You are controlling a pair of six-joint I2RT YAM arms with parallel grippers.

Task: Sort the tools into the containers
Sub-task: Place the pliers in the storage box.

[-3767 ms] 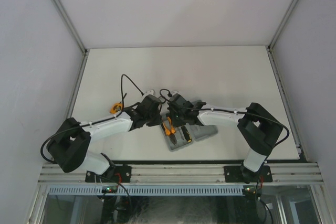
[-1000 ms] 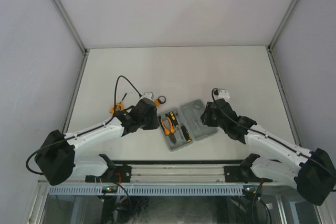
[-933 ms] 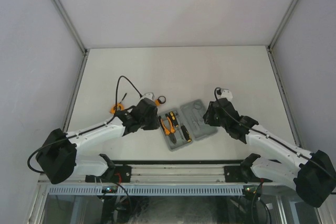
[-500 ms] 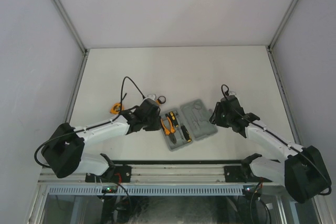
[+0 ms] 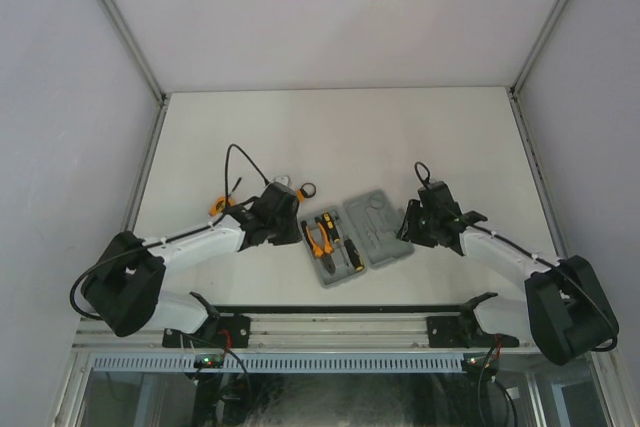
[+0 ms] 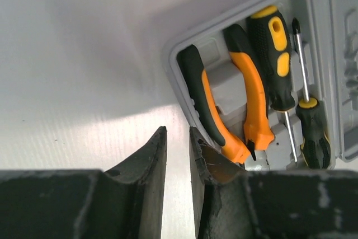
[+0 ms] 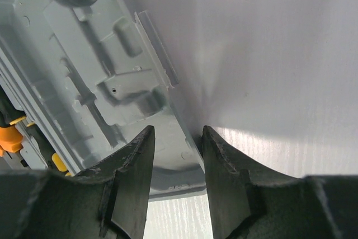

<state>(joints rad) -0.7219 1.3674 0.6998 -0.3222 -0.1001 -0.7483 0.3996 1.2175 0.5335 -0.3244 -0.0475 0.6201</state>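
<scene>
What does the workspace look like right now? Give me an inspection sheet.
Surface: white table, no spills seen.
Job's things: case open; pliers and two screwdrivers in its left half; tape measure and hex-key set out on the table.
Clutter: nothing seen.
Grippers: left gripper and right gripper open, holding nothing; right one over the case's outer edge.
Cables: a black cable loops above each wrist.
Surroundings: white walls; metal rail at near edge.

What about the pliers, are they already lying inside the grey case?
Yes, the orange-handled pliers lie in a moulded compartment of the open grey case, beside a yellow-and-black screwdriver.
</scene>
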